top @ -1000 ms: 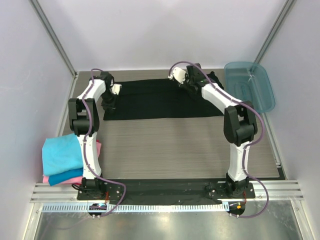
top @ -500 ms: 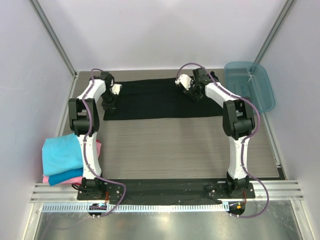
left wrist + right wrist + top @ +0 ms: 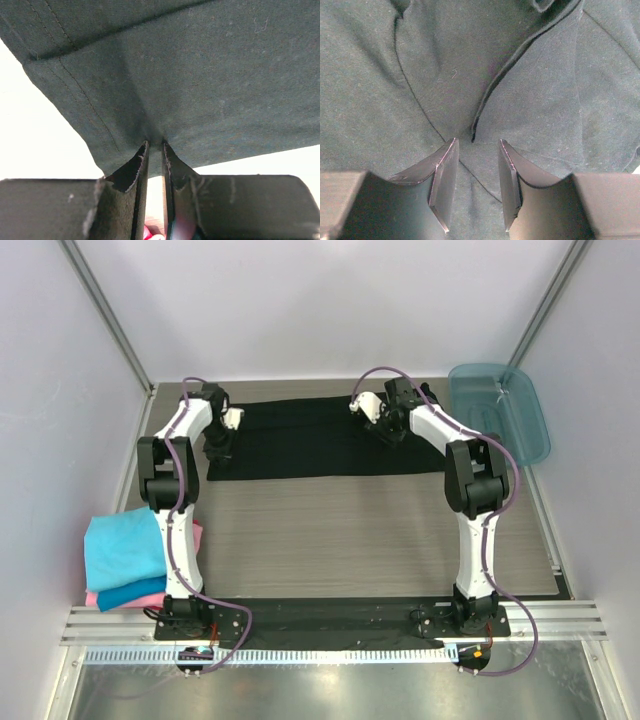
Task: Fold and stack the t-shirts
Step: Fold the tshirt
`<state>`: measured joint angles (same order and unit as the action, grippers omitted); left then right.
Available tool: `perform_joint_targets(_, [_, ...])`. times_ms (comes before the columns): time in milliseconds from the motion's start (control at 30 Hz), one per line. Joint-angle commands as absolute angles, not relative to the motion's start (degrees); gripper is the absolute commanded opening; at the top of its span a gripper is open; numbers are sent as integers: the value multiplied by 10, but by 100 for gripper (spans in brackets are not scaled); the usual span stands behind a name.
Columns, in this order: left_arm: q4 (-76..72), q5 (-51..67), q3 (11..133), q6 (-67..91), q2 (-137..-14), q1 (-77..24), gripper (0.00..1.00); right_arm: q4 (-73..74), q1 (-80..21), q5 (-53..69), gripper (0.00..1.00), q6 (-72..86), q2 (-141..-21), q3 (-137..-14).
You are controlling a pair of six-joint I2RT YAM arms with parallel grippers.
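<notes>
Here's the black t-shirt (image 3: 310,440), stretched in a long folded band along the far edge of the surface, running from the far left corner most of the way across. The left hand (image 3: 221,446) sits at the shirt's left end, and the wrist view settles it: the left hand (image 3: 155,146) is pinched almost closed, with nothing caught between its fingertips (image 3: 141,159). Over on the shirt's right part, the right hand (image 3: 386,430) is down over the cloth. Its own camera shows the right hand (image 3: 477,142) with a moderate gap between its fingers (image 3: 445,170), holding nothing, and a folded edge of the shirt runs up from that gap. At the left edge near the front, a stack of folded t-shirts waits: turquoise (image 3: 122,545) on top, blue (image 3: 135,592) under it, pink (image 3: 197,534) peeking out. A teal tray (image 3: 512,432) sits at the far right corner.
</notes>
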<state>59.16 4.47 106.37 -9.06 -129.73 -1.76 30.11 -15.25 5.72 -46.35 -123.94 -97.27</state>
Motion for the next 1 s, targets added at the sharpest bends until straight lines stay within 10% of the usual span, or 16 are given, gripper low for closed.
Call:
perform_joint_targets(0, [594, 39, 1059, -91, -1289, -20, 16, 302, -150, 56, 43, -455, -1249, -1000])
perform_joint_targets(367, [592, 31, 1053, -94, -1286, -24, 16, 297, -144, 47, 38, -452, -1285, -1037])
perform_joint_targets(967, [593, 33, 1052, -94, -1288, -24, 17, 264, -133, 3, 1, -489, -1276, -1076])
